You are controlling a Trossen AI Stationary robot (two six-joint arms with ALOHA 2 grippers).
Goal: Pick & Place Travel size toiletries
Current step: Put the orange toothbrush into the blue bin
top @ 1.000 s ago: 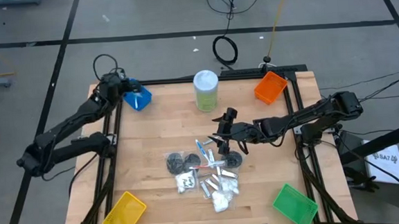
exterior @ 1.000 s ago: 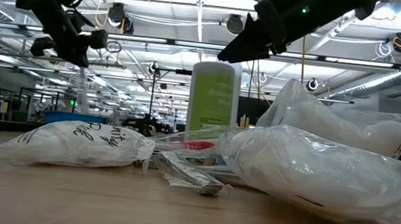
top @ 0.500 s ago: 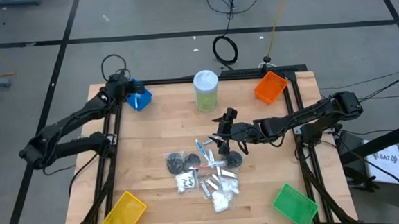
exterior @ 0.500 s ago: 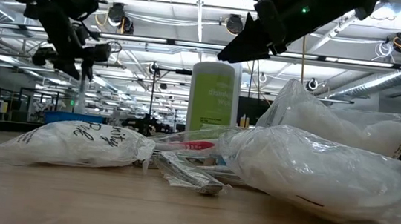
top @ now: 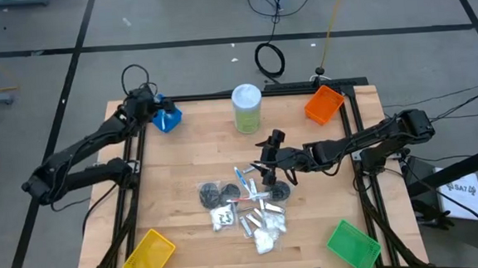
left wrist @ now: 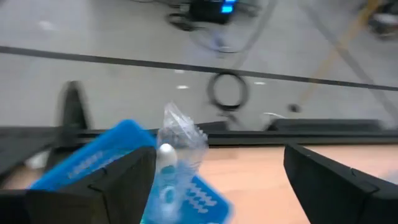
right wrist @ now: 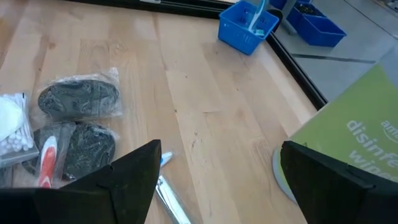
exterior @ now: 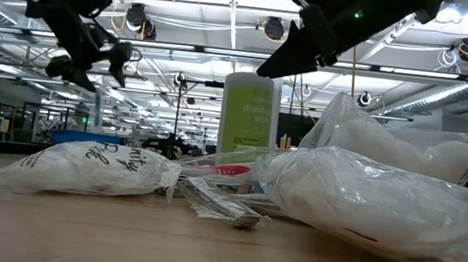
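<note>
The travel size toiletries lie in a pile (top: 243, 207) at the table's middle: dark round discs (right wrist: 78, 96), silver tubes (top: 253, 224), white packets (top: 266, 232) and thin sticks. My right gripper (top: 262, 172) hangs open above the pile's far right side, holding nothing. My left gripper (left wrist: 217, 186) is open over the blue bin (top: 166, 118) at the far left corner. A blue stick in clear wrap (left wrist: 176, 146) stands in that bin between the spread fingers, its lower end inside the bin.
A tall pale-green canister (top: 246, 107) stands at the far middle, close to my right gripper. An orange bin (top: 324, 104) is at the far right corner, a yellow bin (top: 149, 254) near left and a green bin (top: 351, 245) near right. Bare wood lies left of the pile.
My left gripper has opened over the blue bin after shifting slightly toward it, and has let go of the wrapped blue stick, which now stands in the bin.
</note>
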